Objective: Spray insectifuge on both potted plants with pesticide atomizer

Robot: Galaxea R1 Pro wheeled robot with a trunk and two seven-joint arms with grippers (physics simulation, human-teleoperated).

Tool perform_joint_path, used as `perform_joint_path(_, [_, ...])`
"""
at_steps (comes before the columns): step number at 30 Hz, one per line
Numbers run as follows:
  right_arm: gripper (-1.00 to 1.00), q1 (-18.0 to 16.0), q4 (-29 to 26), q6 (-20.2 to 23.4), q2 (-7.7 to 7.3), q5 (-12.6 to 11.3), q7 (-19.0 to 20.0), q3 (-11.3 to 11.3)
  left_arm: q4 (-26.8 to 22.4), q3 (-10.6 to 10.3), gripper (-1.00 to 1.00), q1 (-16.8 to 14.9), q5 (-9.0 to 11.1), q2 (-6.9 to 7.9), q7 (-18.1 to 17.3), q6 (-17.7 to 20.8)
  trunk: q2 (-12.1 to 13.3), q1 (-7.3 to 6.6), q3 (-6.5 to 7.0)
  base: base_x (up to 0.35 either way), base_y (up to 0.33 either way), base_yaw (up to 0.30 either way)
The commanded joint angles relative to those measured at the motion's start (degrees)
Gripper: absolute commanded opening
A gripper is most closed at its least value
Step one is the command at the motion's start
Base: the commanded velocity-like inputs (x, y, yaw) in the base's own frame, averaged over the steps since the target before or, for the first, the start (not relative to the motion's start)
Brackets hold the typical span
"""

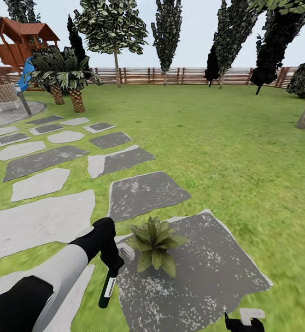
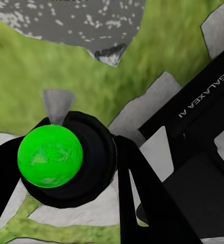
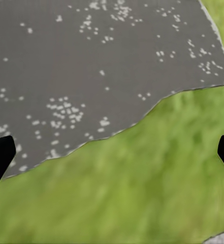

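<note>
**Left arm and left gripper** (image 1: 110,258): reaches forward and down over the edge of the paving. Jaws pinched on the pesticide atomizer (image 1: 107,288), a slim dark bottle with a white label that hangs below the hand, tilted slightly. In the left wrist view the bottle (image 2: 66,160) is seen end-on, a bright green round end toward the lens and a pale grey cone (image 2: 57,104) beyond it, which I judge to be the spray, aimed toward the potted plant.

**Potted plant** (image 1: 156,242): low rosette of pointed green leaves, standing on the near dark stone slab (image 1: 208,272), just beside the left gripper. Pot not discernible. Only this one plant is in frame; the second one's place cannot be told.

**Right gripper** (image 1: 244,320): low at the frame edge, idle. Its wrist view shows two dark fingertips (image 3: 0,157) set wide apart over slab and lawn (image 3: 142,193), holding nothing.

**Handling note (judgement):** spraying stage, first plant. Keep the nozzle toward the rosette rather than the grass, keep it near, and sweep across all the leaves for full cover. Hold the grip firm; a tilted bottle may slip.

**Background:** stepping stones (image 1: 42,159), wooden fence (image 1: 171,76), trees.
</note>
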Motion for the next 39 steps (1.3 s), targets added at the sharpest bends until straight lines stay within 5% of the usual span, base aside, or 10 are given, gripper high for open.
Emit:
perform_joint_path(1, [1.0, -0.01, -0.01, -0.14, -0.01, -0.18, -0.13, 0.23, -0.07, -0.04, -1.0, -0.05, -0.6, -0.03, -0.57, 0.51, -0.02, -0.01, -0.05, 0.0, -0.273, 0.276])
perform_joint_path(17, [1.0, -0.01, 0.03, -0.14, -0.08, -0.18, -0.09, 0.23, -0.09, -0.04, -1.0, -0.58, -2.0, 0.41, 1.57, 0.74, -0.02, -0.01, -0.05, 0.053, -0.273, 0.226])
perform_joint_path(20, [1.0, -0.01, 0.03, -0.14, -0.17, -0.1, -0.05, 0.23, -0.1, 0.16, -1.0, -0.38, -5.98, 0.12, 1.56, 0.77, -0.02, -0.01, -0.05, 0.092, -0.267, 0.008])
perform_joint_path(23, [1.0, -0.01, 0.03, -0.14, -0.22, -0.09, -0.07, 0.23, -0.05, 0.31, -1.0, 0.06, -7.41, 0.1, 1.54, 0.77, -0.02, -0.01, -0.05, 0.04, -0.115, 0.001])
perform_joint_path(39, [1.0, -0.01, -0.02, -0.14, -0.09, -0.18, -0.13, 0.23, -0.01, 0.61, -1.0, 0.45, -7.63, 0.21, 1.54, 0.6, -0.02, -0.01, -0.05, 0.009, -0.015, 0.193])
